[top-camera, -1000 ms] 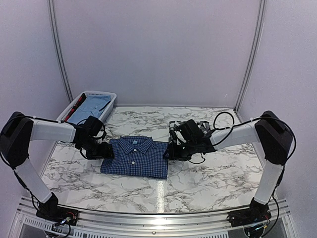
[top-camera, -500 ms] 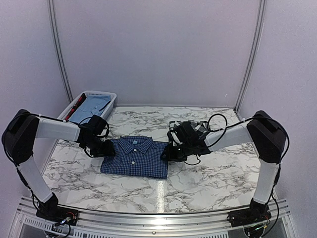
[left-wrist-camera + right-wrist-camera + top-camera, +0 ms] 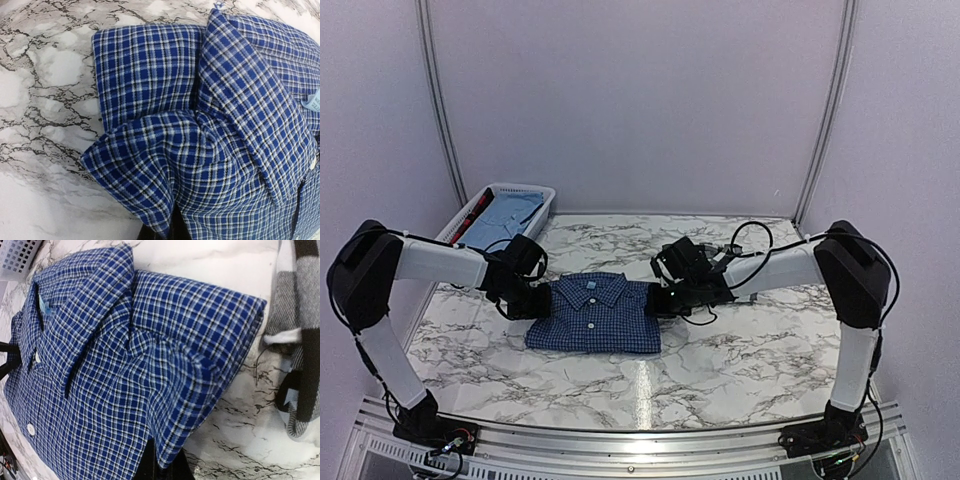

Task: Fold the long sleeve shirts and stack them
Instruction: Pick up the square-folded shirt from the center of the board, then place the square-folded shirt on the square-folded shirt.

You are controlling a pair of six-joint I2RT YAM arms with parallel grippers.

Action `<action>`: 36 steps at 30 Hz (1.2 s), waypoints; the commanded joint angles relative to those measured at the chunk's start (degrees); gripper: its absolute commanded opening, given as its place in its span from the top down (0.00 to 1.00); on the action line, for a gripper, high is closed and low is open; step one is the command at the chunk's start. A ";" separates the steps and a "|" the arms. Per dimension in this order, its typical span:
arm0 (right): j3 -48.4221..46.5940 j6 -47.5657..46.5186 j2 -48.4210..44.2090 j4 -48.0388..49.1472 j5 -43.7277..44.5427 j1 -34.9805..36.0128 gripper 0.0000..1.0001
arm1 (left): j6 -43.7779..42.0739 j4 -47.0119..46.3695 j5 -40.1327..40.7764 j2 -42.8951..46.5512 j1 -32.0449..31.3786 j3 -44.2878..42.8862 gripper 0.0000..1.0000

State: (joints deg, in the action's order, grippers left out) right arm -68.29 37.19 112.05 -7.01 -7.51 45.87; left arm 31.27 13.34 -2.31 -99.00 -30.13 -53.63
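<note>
White slatted plastic forms the basket (image 3: 542,192) at the far left corner of the grey-veined white marble table (image 3: 750,350). A light blue garment (image 3: 510,215) lies in it, and there is something red along its left wall that is too small to make out.

My left arm (image 3: 430,262) reaches in low from the left. My left jaws are closed tight on the left shoulder edge of the dark blue fine-checked button-up shirt (image 3: 595,315), just beside the collar. In the left wrist view the cloth (image 3: 150,165) puckers into a raised fold where I pinch it.

That shirt lies folded flat in the middle of the table, between my two arms. Its collar points to the far side and its white buttons face up.

My right jaws are closed on the opposite shoulder edge. In the right wrist view the checked cloth (image 3: 190,365) bunches up at the pinch in the same way.

Just right of the blue shirt lies the black-and-white plaid shirt (image 3: 300,305), with a strip of bare marble between them. From above, my right arm (image 3: 780,268) hides most of it.
</note>
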 commanded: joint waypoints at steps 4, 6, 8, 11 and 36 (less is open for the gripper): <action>-9.21 -4.32 -0.67 -7.36 3.94 2.28 1.00 | 2.04 5.00 1.95 6.23 -1.86 -2.32 1.00; -11.42 -5.46 -0.83 -8.92 4.05 2.70 1.00 | 2.20 6.10 3.62 7.67 -2.56 -3.48 1.00; -13.28 -6.43 -0.80 -10.53 4.04 2.79 1.00 | 2.47 7.11 3.92 8.66 -2.90 -4.56 1.00; -15.45 -7.81 -0.87 -12.71 4.51 2.82 1.00 | 3.15 8.20 3.65 9.71 -3.34 -6.39 1.00; -9.94 -24.14 -13.53 -21.17 8.12 -22.86 1.00 | 9.34 10.76 3.56 -21.34 -14.48 -53.25 1.00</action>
State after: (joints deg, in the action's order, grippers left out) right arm -78.87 17.39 99.15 -27.20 -0.86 26.61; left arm 39.75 23.86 0.93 -113.32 -43.53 -98.04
